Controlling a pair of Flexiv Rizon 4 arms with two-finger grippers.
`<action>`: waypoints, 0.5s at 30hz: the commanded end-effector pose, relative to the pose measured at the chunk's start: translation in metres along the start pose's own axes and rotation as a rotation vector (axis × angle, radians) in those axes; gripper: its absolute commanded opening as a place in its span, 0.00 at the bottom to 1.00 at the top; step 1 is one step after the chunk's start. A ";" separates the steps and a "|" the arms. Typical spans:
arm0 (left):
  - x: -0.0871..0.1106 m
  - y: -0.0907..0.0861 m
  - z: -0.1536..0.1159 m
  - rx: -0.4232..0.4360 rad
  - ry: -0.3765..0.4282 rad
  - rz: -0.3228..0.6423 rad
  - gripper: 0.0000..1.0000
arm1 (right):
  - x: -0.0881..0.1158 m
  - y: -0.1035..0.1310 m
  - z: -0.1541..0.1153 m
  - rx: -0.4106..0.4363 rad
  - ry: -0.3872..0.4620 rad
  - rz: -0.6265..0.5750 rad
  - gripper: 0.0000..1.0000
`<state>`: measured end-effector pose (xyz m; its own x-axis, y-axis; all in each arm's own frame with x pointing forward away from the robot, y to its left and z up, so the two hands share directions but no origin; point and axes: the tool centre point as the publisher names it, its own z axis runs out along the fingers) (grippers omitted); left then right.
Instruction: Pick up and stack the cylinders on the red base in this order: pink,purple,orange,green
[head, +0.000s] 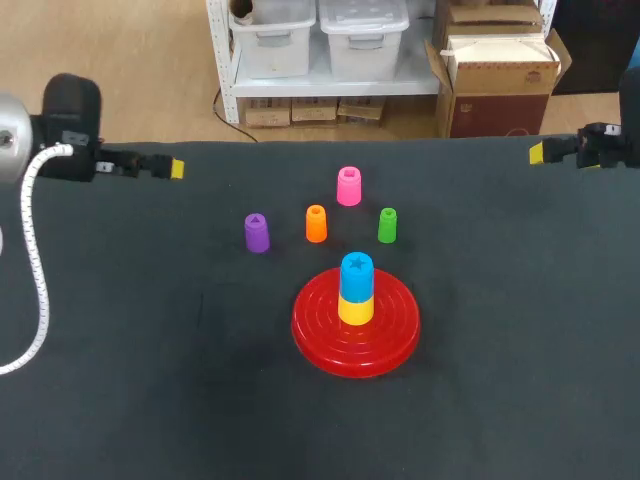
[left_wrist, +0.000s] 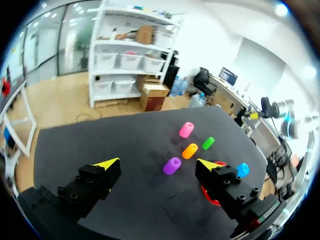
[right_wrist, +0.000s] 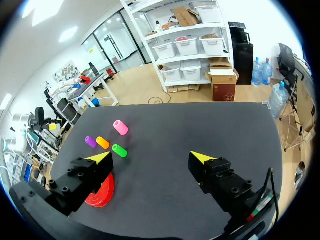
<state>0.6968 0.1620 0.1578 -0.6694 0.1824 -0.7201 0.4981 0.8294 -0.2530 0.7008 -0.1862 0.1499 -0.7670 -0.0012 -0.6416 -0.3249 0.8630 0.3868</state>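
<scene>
Standing beyond the red base (head: 320, 345), pink cylinder (head: 348, 186), purple cylinder (head: 257, 232), orange cylinder (head: 316, 223) and green cylinder (head: 387, 225) are all unstacked; left gripper (left_wrist: 156, 163) and right gripper (right_wrist: 150, 157) gape wide, empty.

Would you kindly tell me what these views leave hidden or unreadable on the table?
Right wrist view: a finger of the right gripper covers part of the red base and the whole stack on it.
Left wrist view: a finger of the left gripper hides most of the base and the yellow cylinder; the blue cylinder shows.
Head view: top marks on the orange cylinder and green cylinder are too small to tell.
</scene>
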 end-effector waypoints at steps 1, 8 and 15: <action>0.011 -0.006 -0.009 0.361 -0.095 0.349 1.00 | 0.000 0.001 0.000 0.005 -0.001 0.001 1.00; 0.024 -0.012 -0.025 0.596 -0.022 0.528 1.00 | 0.000 0.001 0.000 0.005 -0.001 0.001 1.00; 0.028 0.001 -0.020 0.546 -0.003 0.545 1.00 | 0.000 0.001 0.000 0.005 -0.001 0.001 1.00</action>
<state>0.6644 0.1695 0.1542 -0.4258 0.4647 -0.7764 0.8075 0.5823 -0.0942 0.7008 -0.1862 0.1499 -0.7670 -0.0012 -0.6416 -0.3249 0.8630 0.3868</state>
